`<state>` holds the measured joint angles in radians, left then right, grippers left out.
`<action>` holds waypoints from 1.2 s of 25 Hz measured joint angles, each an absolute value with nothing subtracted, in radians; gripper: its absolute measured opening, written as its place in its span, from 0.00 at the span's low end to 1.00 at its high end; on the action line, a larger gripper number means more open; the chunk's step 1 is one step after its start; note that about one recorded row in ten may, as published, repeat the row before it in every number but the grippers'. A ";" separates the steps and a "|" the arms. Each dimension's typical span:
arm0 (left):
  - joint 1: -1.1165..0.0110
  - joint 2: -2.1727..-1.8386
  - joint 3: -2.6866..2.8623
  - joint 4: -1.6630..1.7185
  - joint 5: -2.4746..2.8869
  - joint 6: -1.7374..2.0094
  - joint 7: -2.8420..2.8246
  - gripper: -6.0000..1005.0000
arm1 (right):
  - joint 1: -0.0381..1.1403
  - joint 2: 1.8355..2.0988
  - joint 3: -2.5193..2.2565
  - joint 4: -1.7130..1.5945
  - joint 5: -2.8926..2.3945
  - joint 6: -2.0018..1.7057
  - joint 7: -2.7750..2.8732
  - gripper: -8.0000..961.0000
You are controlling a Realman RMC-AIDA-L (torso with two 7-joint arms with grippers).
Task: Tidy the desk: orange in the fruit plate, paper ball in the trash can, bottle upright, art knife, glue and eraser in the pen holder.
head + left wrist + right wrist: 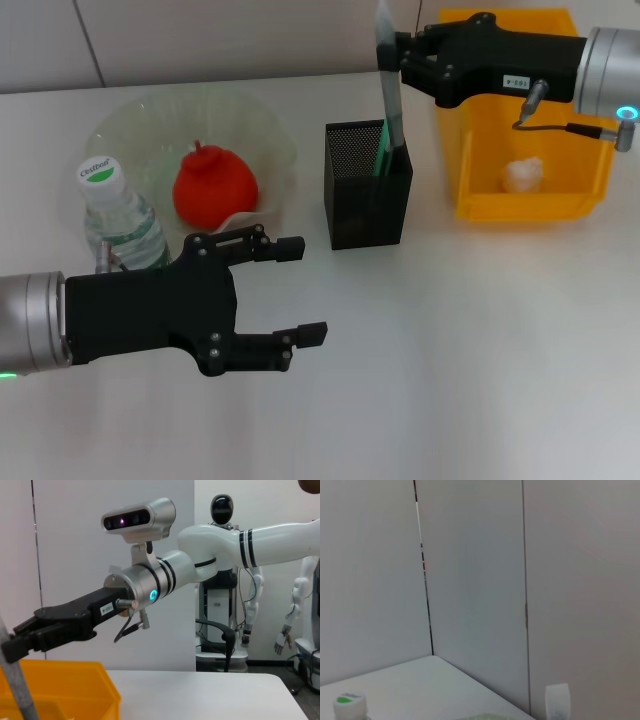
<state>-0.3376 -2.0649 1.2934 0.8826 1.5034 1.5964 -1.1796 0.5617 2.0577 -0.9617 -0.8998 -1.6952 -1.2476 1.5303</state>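
The right gripper (pixel 392 62) hung directly over the black mesh pen holder (pixel 367 185), pinching the top of a long grey tool, probably the art knife (pixel 388 110), whose lower end already sat inside the holder; held upright that way, it could drop straight in. Its fingers were closed on the handle. Beyond it, the paper ball (pixel 523 176) lay in the yellow trash can (pixel 580 195). The left gripper (pixel 303 290) hovered wide open and empty, just in front of the upright bottle (pixel 118 215) and the orange (pixel 214 187) in the fruit plate (pixel 130 125).
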 joint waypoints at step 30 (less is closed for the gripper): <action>-0.346 -2.065 1.295 0.871 1.504 1.595 -1.186 0.81 | 0.611 2.074 -0.962 -0.762 -1.690 -1.170 1.462 0.25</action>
<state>-0.3458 -2.0650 1.2947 0.8713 1.5041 1.5953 -1.1862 0.6108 2.0739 -0.9617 -0.7619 -1.6903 -1.1704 1.4617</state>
